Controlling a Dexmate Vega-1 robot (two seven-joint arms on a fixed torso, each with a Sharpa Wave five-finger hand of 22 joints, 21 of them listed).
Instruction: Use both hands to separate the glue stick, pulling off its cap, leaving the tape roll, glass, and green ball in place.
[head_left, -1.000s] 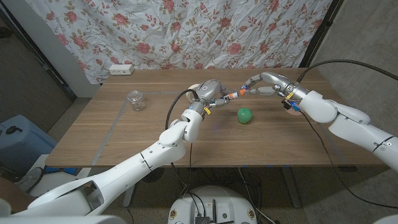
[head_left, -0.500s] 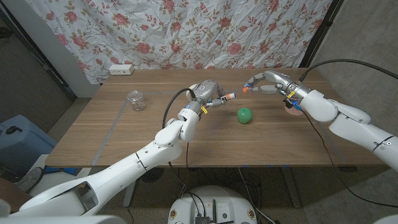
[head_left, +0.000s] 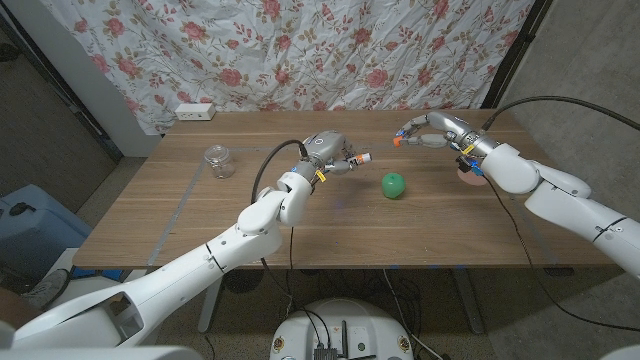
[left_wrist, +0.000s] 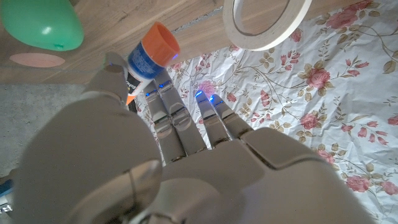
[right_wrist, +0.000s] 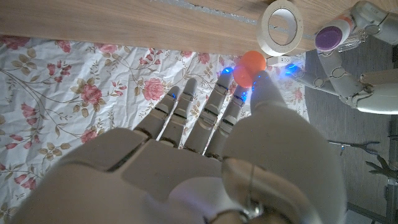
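My left hand (head_left: 328, 152) grips the glue stick body (head_left: 358, 159) above the table's middle. In the left wrist view the stick (left_wrist: 149, 56) has a blue-and-white label and an orange end beyond my fingers. In the right wrist view its bare purple tip (right_wrist: 331, 36) faces my right hand. My right hand (head_left: 432, 130) pinches the orange cap (head_left: 399, 140) a short gap to the right of the stick. The cap (right_wrist: 252, 67) sits at my fingertips. The green ball (head_left: 394, 185) lies on the table in front of the gap. The tape roll (right_wrist: 281, 28) stands on edge on the wood.
A glass jar (head_left: 218, 160) stands on the table (head_left: 200, 225) to the left. A pink disc (head_left: 466, 170) lies on the wood under my right forearm. A floral cloth (head_left: 300, 50) hangs behind the table, with a white power strip (head_left: 195, 111) at its foot.
The stick and cap were joined between my hands a second ago. The cap has come off; my left hand drew left with the stick and my right hand drew right with the cap.
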